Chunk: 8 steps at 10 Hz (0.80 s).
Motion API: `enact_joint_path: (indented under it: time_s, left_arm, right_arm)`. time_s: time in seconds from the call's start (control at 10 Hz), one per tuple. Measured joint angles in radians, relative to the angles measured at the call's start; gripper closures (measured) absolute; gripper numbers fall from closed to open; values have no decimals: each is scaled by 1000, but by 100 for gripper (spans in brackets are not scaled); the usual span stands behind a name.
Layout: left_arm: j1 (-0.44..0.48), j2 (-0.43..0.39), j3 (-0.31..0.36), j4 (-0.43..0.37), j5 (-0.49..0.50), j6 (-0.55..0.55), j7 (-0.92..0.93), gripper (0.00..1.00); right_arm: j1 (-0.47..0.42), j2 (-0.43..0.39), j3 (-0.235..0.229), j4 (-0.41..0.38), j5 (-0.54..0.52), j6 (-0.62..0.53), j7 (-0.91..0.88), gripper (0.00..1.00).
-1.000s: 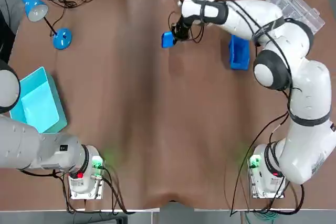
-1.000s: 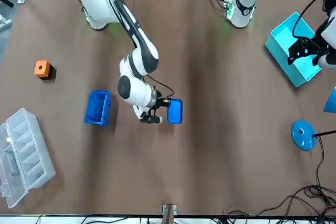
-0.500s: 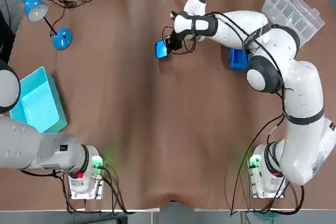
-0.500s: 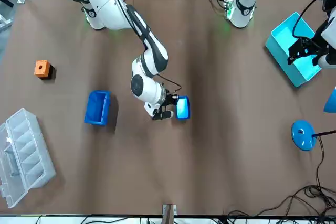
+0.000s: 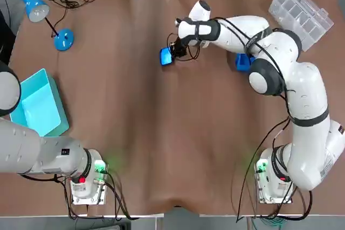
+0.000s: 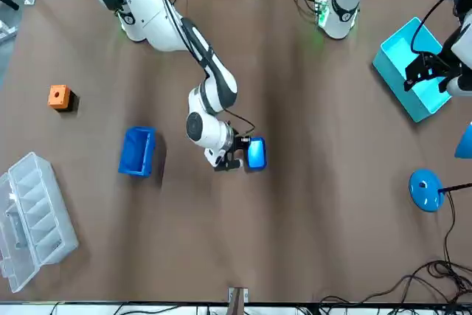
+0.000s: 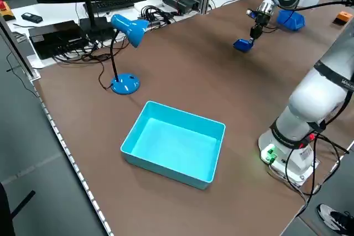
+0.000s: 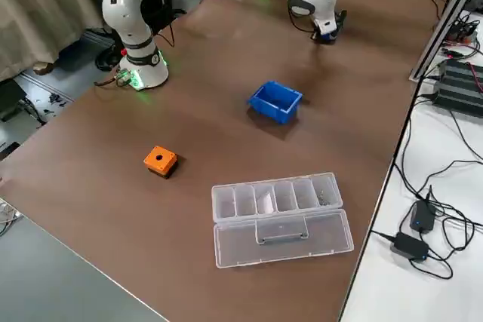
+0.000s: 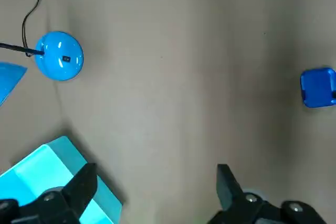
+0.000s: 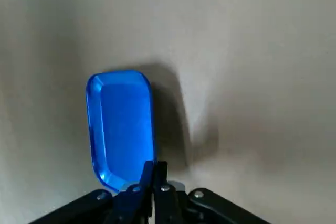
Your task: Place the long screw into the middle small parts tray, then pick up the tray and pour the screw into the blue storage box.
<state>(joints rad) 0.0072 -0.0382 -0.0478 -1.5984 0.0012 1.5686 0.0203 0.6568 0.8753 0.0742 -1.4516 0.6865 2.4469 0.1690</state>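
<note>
My right gripper (image 5: 174, 53) is shut on the rim of a small blue parts tray (image 5: 166, 56) at the far middle of the table. In the right wrist view the tray (image 10: 122, 127) looks empty, and its shadow falls beside it on the table. No screw shows in any view. A dark blue bin (image 5: 243, 62) stands to the right, partly under the right arm. A cyan box (image 5: 38, 103) sits at the table's left edge, and my left gripper (image 6: 428, 71) hangs open over it.
A clear compartment organiser (image 5: 299, 6) lies at the far right corner. An orange cube (image 6: 59, 97) sits near the right edge. A blue desk lamp (image 5: 63, 39) stands at the far left, with cables along the far edge.
My right gripper has carried the small blue tray a little left and toward the robot's side, away from the dark blue bin. The left arm has not moved.
</note>
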Motion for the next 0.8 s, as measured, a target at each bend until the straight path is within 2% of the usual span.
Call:
enact_joint_path:
  time_s: [0.2, 0.4, 0.6, 0.8]
  left_arm:
    - [0, 0, 0, 0, 0, 0, 0, 0]
    - [0, 0, 0, 0, 0, 0, 0, 0]
    - [0, 0, 0, 0, 0, 0, 0, 0]
    - [0, 0, 1, 0, 0, 0, 0, 0]
  right_arm:
    - [0, 0, 0, 1, 0, 18, -1, 95]
    - [-5, 0, -2, 4, 2, 24, -1, 70]
    - [-17, -2, -5, 18, 2, 15, -2, 37]
    - [-52, -38, -27, 36, -32, -112, -20, 26]
